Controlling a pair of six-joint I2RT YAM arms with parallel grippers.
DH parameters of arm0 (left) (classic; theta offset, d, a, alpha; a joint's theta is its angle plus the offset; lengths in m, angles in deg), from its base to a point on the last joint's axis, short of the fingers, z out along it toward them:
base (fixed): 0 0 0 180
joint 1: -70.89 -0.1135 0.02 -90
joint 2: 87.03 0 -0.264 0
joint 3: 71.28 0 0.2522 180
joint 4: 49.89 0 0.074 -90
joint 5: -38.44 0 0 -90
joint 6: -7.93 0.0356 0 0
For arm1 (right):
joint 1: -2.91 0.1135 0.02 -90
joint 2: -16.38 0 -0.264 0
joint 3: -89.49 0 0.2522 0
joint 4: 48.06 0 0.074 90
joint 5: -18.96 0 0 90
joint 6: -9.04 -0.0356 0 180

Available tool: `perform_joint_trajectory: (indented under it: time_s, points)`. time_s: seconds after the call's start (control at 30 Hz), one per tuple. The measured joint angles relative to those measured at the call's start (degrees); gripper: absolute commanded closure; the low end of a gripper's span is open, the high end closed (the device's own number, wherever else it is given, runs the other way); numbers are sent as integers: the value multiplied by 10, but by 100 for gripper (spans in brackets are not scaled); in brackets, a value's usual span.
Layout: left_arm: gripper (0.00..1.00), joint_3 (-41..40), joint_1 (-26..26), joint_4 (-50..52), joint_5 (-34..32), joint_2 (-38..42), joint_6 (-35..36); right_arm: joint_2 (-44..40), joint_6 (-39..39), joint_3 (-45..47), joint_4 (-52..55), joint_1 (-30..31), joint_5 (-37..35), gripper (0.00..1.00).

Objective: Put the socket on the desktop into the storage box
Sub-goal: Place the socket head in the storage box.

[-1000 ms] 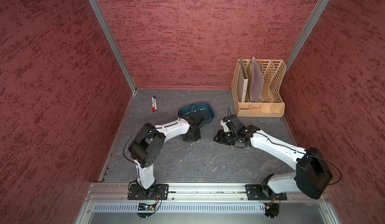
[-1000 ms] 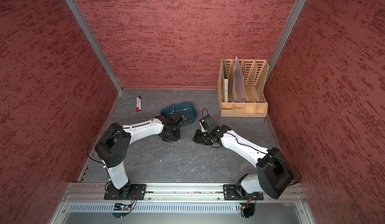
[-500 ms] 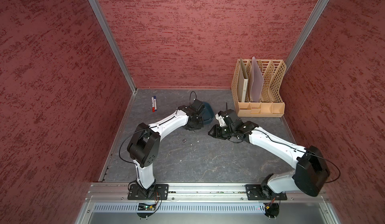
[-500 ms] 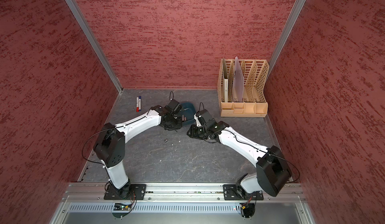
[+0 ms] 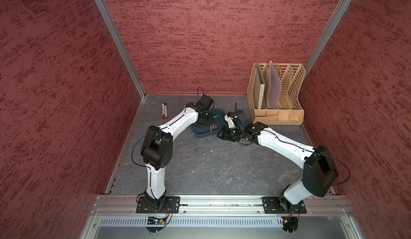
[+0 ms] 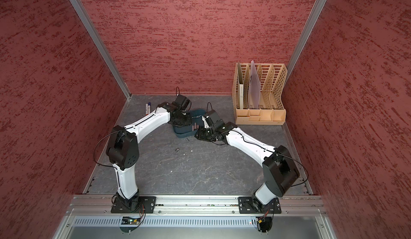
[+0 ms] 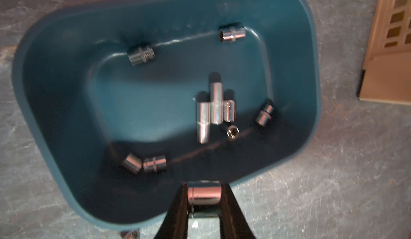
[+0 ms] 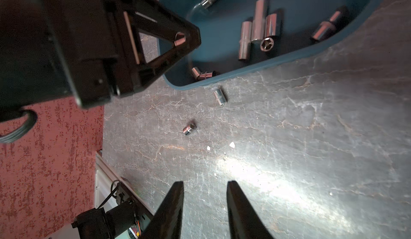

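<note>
Chrome shows between the jaws of the left gripper [image 7: 204, 190]. They are clamped on a short socket [image 7: 204, 196], held over the box [image 7: 55, 106] close to its rim.

The teal box sits on the desktop [image 5: 222, 171] toward the back wall, between the two wrists in both top views. More sockets lie inside it:
- two long sockets [image 7: 215, 106] and a short one side by side near the middle
- an end-on socket [image 7: 232, 132] beside them, its opening facing the left wrist camera
- a touching pair [image 7: 144, 164] near one corner
- single sockets [image 7: 141, 55] along the walls

Two loose sockets lie on the desktop outside the box. The near socket [image 8: 220, 96] is just beside the rim and the far socket [image 8: 189, 129] is a little farther off. In a top view the far socket [image 5: 196, 149] is only a small dark speck.

The right gripper [image 8: 205, 185] hangs low over bare desktop near the box, its jaws apart with nothing between them.

A beige rack [image 5: 278, 93] with folders stands in the back right corner. Two markers [image 5: 164, 110] lie near the left wall.
</note>
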Motion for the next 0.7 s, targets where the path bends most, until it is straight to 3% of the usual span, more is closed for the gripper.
perform_joint_trajectory:
  time_s: [0.7]
  points:
    - [84,128,-41,13,10,-174,47,23,-12,1,-8,-6,-3,63]
